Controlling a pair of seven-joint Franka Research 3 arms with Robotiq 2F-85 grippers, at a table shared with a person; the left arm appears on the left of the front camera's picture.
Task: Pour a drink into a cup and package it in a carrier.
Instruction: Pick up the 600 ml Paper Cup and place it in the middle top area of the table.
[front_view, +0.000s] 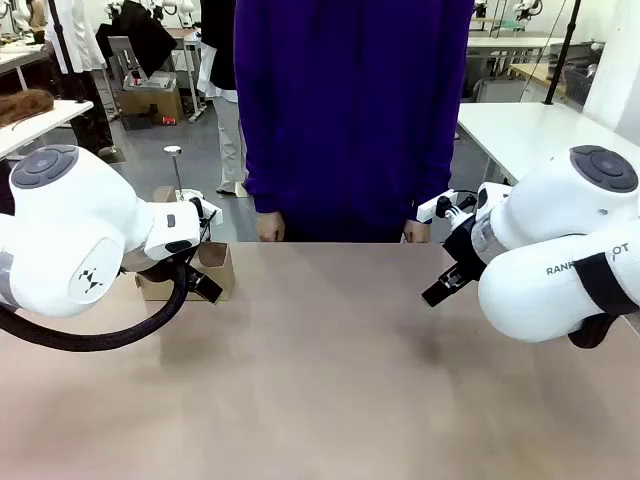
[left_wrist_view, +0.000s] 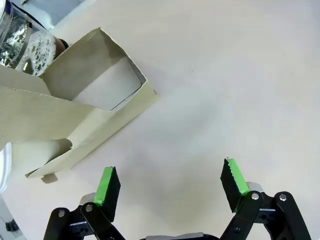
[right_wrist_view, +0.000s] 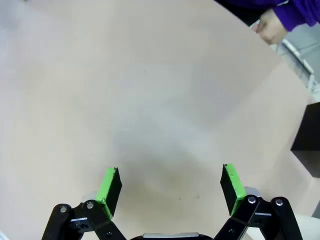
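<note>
The brown cardboard carrier (front_view: 222, 268) stands at the table's left side, partly hidden behind my left arm. In the left wrist view the carrier (left_wrist_view: 55, 112) lies up and to the left, with a round slot and an upright flap showing. Behind it stands the clear glass pot (left_wrist_view: 22, 37) with a metal top; I can barely make out the drink inside. My left gripper (left_wrist_view: 170, 182) is open over bare table beside the carrier, holding nothing. My right gripper (right_wrist_view: 171, 185) is open and hangs over bare tabletop at the right (front_view: 441, 290). The tall white cup is partly in view at the lower right edge of the right wrist view.
A person in a purple sweater stands at the far edge, with one hand (front_view: 269, 228) and the other hand (front_view: 417, 232) resting there. A black box (right_wrist_view: 307, 142) sits at the table's right side. The beige table (front_view: 320, 380) is bare in the middle.
</note>
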